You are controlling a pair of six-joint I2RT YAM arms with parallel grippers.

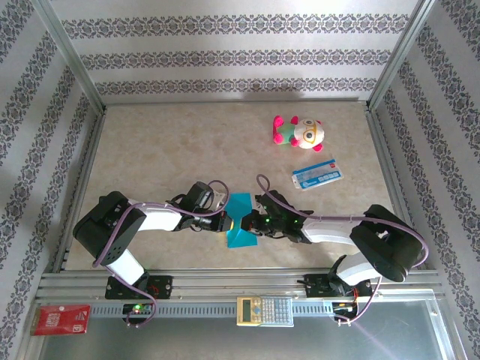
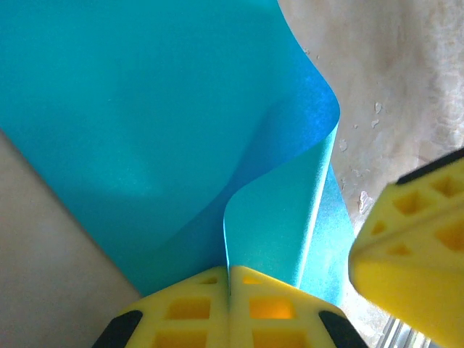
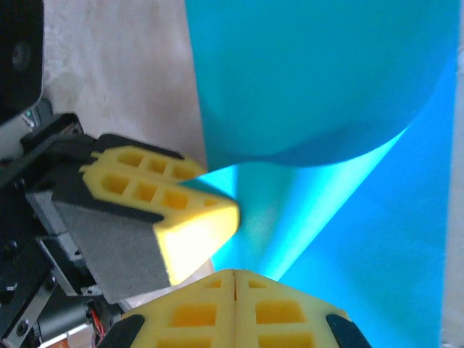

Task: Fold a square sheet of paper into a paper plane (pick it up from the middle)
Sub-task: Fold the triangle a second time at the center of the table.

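**Left claw shut on the blue sheet at its middle, right claw shut and empty**

- Left claw [image 2: 230,279]: fingers pressed together, with a raised ridge of the sheet [image 1: 241,227] nipped at the tips. Ahead of this claw the paper stands up in a loose S-curl. There is no sharp crease there.
- The sheet sits directly between the two claws and touches both. The claws cover its middle from above, and one flap fans out to each side of the line between the tips. The flaps look to rest on the table [image 1: 165,150], but I can't tell whether the middle is lifted clear.
- Right claw [image 3: 235,279]: fingers also pressed together, with no sheet between the tips. It faces the left claw tip to tip, just beside it, and the paper ahead of it bulges over in a soft roll.
- Well beyond the right claw, farther up the table, are a plush toy [image 1: 300,133] and a printed card [image 1: 316,174]. Both are well clear of the sheet.

Handling, my read:
- The sheet is very light and thin with almost no stiffness. It sags and curls wherever it isn't supported.
- Any hard pinch will leave a permanent crease, so a stray grip mark will end up in the plane.
- It will probably tear if the two claws pull against each other, so tension between them should stay low.
- The middle ridge is the right place to hold for a lift, because the flaps hang evenly from it.
- It could slide between the foam pads, so a deeper bite would be safer than a tip-only pinch.
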